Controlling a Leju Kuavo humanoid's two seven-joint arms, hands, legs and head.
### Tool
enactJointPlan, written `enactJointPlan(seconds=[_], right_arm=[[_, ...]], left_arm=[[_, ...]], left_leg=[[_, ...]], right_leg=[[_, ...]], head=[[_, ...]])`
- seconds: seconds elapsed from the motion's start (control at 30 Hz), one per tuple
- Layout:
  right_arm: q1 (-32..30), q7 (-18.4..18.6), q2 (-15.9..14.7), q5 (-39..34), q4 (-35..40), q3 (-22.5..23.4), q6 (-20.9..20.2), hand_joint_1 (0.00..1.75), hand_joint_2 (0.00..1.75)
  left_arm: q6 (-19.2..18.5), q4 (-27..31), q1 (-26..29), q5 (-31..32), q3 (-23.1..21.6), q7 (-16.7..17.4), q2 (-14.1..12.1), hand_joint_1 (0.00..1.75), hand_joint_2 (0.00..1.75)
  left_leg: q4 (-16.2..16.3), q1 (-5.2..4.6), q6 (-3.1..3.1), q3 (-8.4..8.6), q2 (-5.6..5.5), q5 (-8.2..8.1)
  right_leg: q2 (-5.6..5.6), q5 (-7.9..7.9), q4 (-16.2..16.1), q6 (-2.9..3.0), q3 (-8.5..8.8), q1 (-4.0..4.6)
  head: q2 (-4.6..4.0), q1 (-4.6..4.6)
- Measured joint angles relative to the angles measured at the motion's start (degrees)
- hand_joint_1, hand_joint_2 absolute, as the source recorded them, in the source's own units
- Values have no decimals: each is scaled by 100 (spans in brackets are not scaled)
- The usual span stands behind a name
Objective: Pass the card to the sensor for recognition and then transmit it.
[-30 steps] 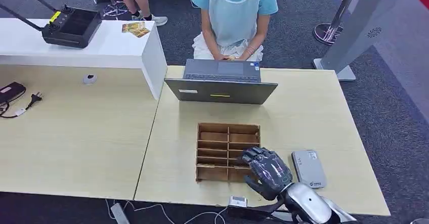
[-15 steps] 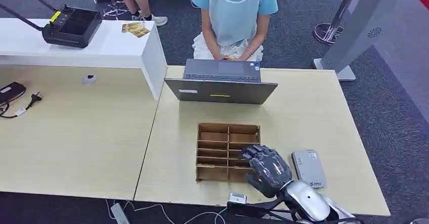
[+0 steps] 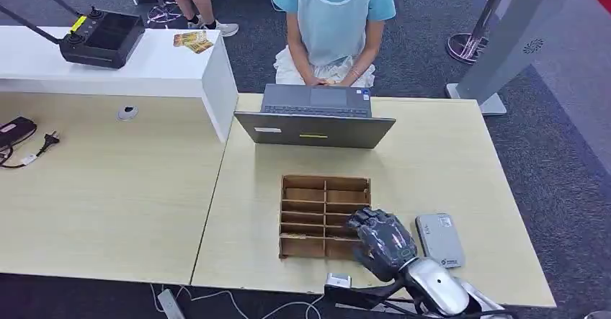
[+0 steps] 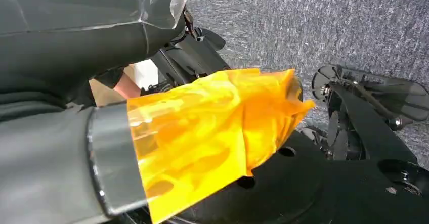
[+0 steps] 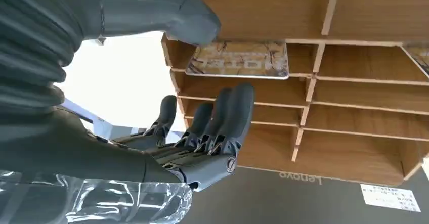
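A wooden slotted rack [image 3: 324,186] lies on the table in front of the laptop. My right hand [image 3: 382,237] hovers over its near right corner, hiding the slots there. In the right wrist view a patterned card [image 5: 238,59] stands leaning in one slot. My right hand [image 5: 202,133] has its fingers stretched toward the slots below the card, and the thumb [image 5: 167,11] reaches just beside the card; nothing is held. The grey card sensor [image 3: 439,240] lies on the table right of the hand. My left hand [image 4: 202,133] hangs low, wrapped in orange film that hides its fingers.
An open laptop [image 3: 315,128] stands behind the rack, with a seated person [image 3: 335,16] facing it across the table. A second card's corner [image 5: 417,57] shows in another slot. A white counter with a black controller [image 3: 101,38] stands at the far left.
My right hand has edged slightly right and closer to the rack's near right corner. The rack, sensor and laptop have not moved.
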State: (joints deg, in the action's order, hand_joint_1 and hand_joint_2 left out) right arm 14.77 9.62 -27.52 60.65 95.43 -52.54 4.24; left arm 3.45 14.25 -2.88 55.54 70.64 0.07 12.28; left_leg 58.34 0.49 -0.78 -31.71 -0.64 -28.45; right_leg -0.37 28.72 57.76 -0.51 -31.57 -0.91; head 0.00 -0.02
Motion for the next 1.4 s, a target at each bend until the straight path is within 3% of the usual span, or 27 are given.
enactJointPlan(seconds=[0.17, 0.2, 0.23, 0.37, 0.4, 0.43, 0.7, 1.1, 1.2, 1.4], right_arm=[[-45, -2, 0, 0, -26, 24, 4, 91, 175], [-50, -2, 0, 0, -33, 26, 4, 108, 175], [-54, -2, 0, 0, -39, 26, 4, 140, 175], [-72, -2, 0, 2, -52, 37, 15, 154, 175], [-75, 0, 4, 2, -52, 55, 22, 171, 175], [-78, 0, 9, 15, -52, 68, 33, 175, 175], [-297, -28, 199, 172, -50, 247, 494, 175, 175], [-403, -31, 345, 181, -48, 352, 536, 173, 175], [-449, -61, 371, 236, -44, 397, 664, 166, 175], [-596, -74, 457, 288, 31, 533, 866, 169, 175]], left_arm=[[0, 0, 0, 0, 31, -7, 2, 0, 0], [0, 0, 0, 0, 33, -7, 2, 0, 0], [0, 0, 0, 0, 35, -7, 2, 0, 0], [0, 0, 0, 0, 37, -9, 2, 0, 0], [0, 0, 0, 0, 39, -9, 2, 0, 0], [0, 0, 0, 0, 39, -9, 2, 0, 0], [0, 0, -3, 24, 68, -50, 4, 0, 0], [2, 2, -4, 46, 74, -59, 4, 0, 0], [2, 2, -4, 52, 76, -68, 4, 0, 0], [2, 2, -5, 72, 81, -90, 4, 0, 0]], left_leg=[[0, 0, 0, 0, 0, 0], [0, 0, 0, 0, 0, 0], [0, 0, 0, 0, 0, 0], [0, 0, 0, 0, 0, 0], [0, 0, 0, 0, 0, 0], [0, 0, 0, 0, 0, 0], [0, 1, 0, 0, 0, 0], [0, 0, 0, 1, 1, 0], [0, 0, 0, 1, 1, 0], [0, 1, 0, 1, 1, 0]], right_leg=[[0, 0, 0, 0, 0, 0], [0, 0, 0, 0, 0, 0], [0, 0, 0, 0, 0, 0], [0, 0, 0, 0, 0, 0], [0, 0, 0, 0, 0, 0], [0, 0, 0, 0, 0, 0], [0, 0, 0, 0, 0, 1], [1, 0, 0, 0, 1, 0], [1, 0, 0, 0, 1, 0], [1, 0, 0, 0, 0, 0]], head=[[0, 0], [0, 0], [0, 0], [0, 0], [0, 0], [0, 0], [0, 0], [0, 0], [0, 0], [0, 0]])
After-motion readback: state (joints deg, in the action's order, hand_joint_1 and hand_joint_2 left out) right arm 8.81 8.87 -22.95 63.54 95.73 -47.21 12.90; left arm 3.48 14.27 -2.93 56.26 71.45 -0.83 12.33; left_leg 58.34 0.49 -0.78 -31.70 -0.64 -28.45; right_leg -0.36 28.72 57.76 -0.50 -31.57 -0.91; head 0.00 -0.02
